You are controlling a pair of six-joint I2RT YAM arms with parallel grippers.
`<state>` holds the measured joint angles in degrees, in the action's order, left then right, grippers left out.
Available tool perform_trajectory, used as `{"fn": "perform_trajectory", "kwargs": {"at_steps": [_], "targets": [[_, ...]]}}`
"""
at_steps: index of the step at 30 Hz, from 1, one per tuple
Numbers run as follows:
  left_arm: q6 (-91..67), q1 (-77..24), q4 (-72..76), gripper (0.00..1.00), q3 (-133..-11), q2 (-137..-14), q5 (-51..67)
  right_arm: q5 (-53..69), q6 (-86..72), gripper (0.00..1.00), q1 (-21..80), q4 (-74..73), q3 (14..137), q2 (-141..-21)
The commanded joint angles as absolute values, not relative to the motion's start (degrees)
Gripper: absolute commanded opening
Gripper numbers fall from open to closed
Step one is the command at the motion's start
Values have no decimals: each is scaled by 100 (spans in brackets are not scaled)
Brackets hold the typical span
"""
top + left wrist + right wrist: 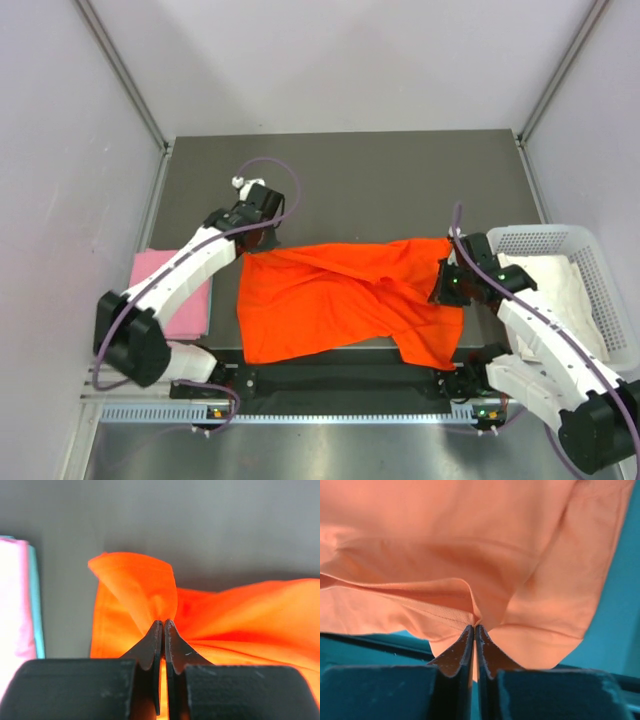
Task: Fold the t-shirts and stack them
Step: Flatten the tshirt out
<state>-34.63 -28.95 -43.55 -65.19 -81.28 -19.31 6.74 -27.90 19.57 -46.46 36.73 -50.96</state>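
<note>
Presently: left gripper (pixel 163 623) and right gripper (pixel 474 628), each clamped on a thin pinch of the bright orange-red soft-fabric t-shirt (pixel 330 295), which lies rumpled across the near half of the dark grey table (pixel 400 180). Risk, as judged — such shallow pinches may slip once the cloth is tensioned, collapsing the fold.

Orange tee (pixel 330 295): crumpled, partly spread, mid table (pixel 400 180) by the near edge, one flap hanging over it; far-left corner and right edge pinched up. Pink tee (pixel 170 290): folded flat, left edge of table, apart from orange. White tee (pixel 555 290): bunched in basket (pixel 560 232), right.
</note>
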Motion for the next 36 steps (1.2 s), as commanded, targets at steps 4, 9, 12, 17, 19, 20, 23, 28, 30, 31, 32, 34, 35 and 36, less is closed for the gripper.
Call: {"fn": "perform_trajectory", "kwargs": {"at_steps": [4,9,12,17,19,20,23,28,30,31,32,34,35,36], "targets": [[-3551,-2918,-3054,0,-5969,-6970,-2636,35,-3024,0,1811,-3965,4639,-5167],[-3192,-2892,-2225,0,-6327,-7513,-2909,-360,-2760,0,1451,-3288,5773,-6379],[-3068,-2804,-1908,0,-6793,-8260,-3032,-229,-2629,0,1047,-2892,6467,-7170],[-2672,-2716,-1363,0,-7540,-9596,-3401,-80,-2058,0,563,-2358,7381,-8496],[-2540,-2663,-1029,0,-7725,-10078,-3489,-88,-1820,0,449,-2137,7479,-8779],[-2540,-2646,-967,0,-7795,-10229,-3568,-62,-1776,0,413,-1988,7654,-9137],[-2549,-2514,-739,0,-8068,-10818,-3674,324,-1609,0,343,-1785,8119,-9875],[-2444,-2347,-668,0,-8727,-11627,-3981,466,-1784,0,290,-1573,8761,-10774],[-2295,-2285,-423,0,-8832,-11803,-4043,475,-1828,0,281,-1529,9087,-11100],[-2242,-2285,-352,0,-8885,-11856,-4121,440,-1854,0,264,-1521,9201,-11188],[-2206,-2285,-247,0,-8921,-11900,-4322,413,-1950,0,264,-1529,9402,-11345],[-2109,-2285,-229,0,-9096,-12067,-4516,474,-2056,0,229,-1529,9597,-11478],[-2101,-2285,-237,0,-9166,-12128,-4631,536,-2100,0,237,-1555,9789,-11574],[-2161,-2285,-403,0,-9332,-12251,-4875,545,-2092,0,237,-1590,9861,-11619]]}}
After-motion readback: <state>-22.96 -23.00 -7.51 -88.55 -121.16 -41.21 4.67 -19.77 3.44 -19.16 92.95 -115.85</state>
